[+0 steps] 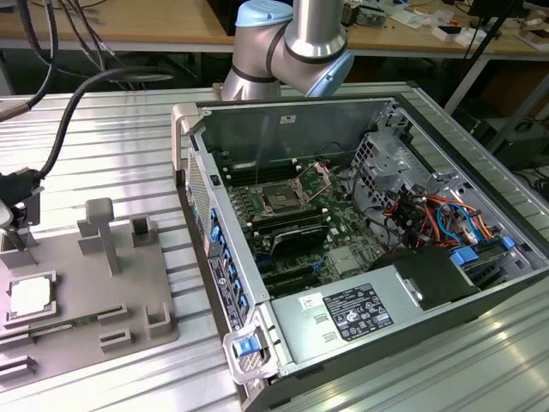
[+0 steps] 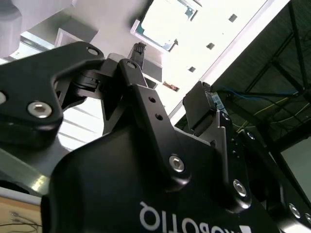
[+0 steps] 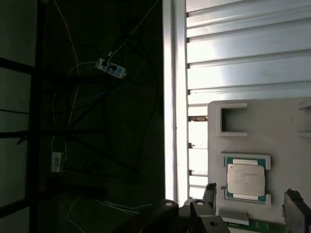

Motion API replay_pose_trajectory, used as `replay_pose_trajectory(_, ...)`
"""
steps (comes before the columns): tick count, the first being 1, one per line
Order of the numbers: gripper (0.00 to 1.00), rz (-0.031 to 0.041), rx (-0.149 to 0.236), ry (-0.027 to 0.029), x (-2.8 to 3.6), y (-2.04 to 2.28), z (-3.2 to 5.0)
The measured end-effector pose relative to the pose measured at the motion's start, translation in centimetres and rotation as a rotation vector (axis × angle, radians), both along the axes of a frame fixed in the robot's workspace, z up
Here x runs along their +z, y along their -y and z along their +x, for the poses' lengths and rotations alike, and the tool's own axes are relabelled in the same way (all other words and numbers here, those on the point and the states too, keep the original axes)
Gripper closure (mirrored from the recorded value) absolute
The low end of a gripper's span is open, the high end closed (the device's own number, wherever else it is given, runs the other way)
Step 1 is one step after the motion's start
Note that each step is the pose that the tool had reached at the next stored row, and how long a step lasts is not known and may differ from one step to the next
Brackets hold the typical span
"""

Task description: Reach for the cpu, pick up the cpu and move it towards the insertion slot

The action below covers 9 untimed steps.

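At the exterior view's left, we are seeing the pincer [image 1: 15, 230] hanging with its fingers apart, holding nothing. The silvery cpu [image 1: 30, 296] is lying flat in the grey tray [image 1: 129, 292] near the pincer, and nothing is touching it. Further right, the slot [image 1: 280, 199] is sitting inside the open case [image 1: 326, 129] on the table [image 1: 129, 146], well apart from the cpu.
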<state>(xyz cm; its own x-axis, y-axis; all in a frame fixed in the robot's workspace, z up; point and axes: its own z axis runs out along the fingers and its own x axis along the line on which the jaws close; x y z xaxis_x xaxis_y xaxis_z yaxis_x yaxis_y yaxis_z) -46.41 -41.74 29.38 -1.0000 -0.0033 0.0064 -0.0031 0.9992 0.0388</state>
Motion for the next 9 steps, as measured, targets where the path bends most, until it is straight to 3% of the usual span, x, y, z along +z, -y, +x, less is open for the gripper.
replay_pose_trajectory(2, 0.4, 0.0, 0.0, 0.0, -0.78, 0.02, 0.01)
replay_pose_trajectory(5, 0.4, 0.0, 0.003, 0.0, -1.39, 0.03, 0.01)
replay_pose_trajectory(9, 0.33, 0.0, 0.047, 0.0, -2.31, 0.03, 0.01)
